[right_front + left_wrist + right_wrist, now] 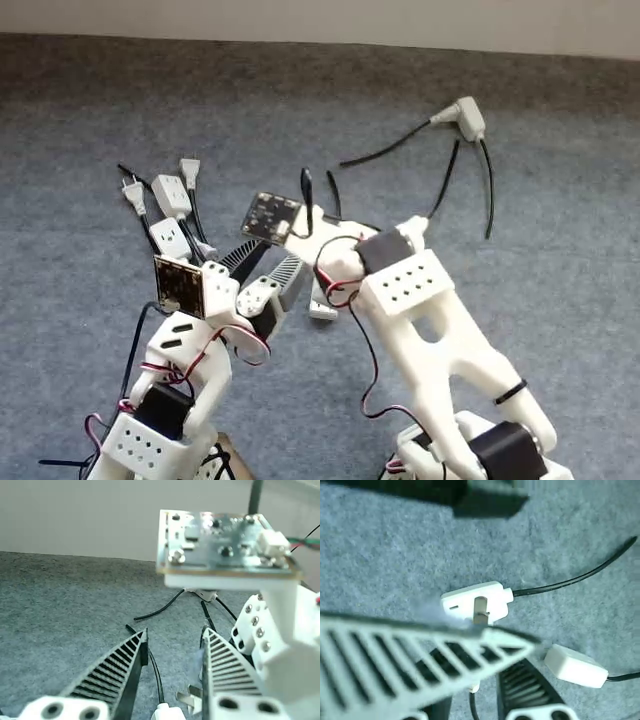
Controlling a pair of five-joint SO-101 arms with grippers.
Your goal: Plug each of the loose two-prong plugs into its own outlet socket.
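Note:
A white outlet socket (477, 602) lies on the grey carpet with its black cable running off sideways. My right gripper (522, 652) hangs just over it. The same socket (322, 308) shows between the two arms. A second white socket (575, 667) lies close by. My left gripper (175, 632) is open, and a white socket sits low between its ribbed fingers (117, 672), not pinched. White outlet sockets (172, 195) (170, 238) lie at the left, with two plugs (190, 170) (133, 195) beside them.
Another white plug block (465, 118) with black cables lies at the far right. The right arm's camera board (225, 545) hangs close above my left gripper (280, 252). Black cables (330, 195) trail over the carpet behind the arms.

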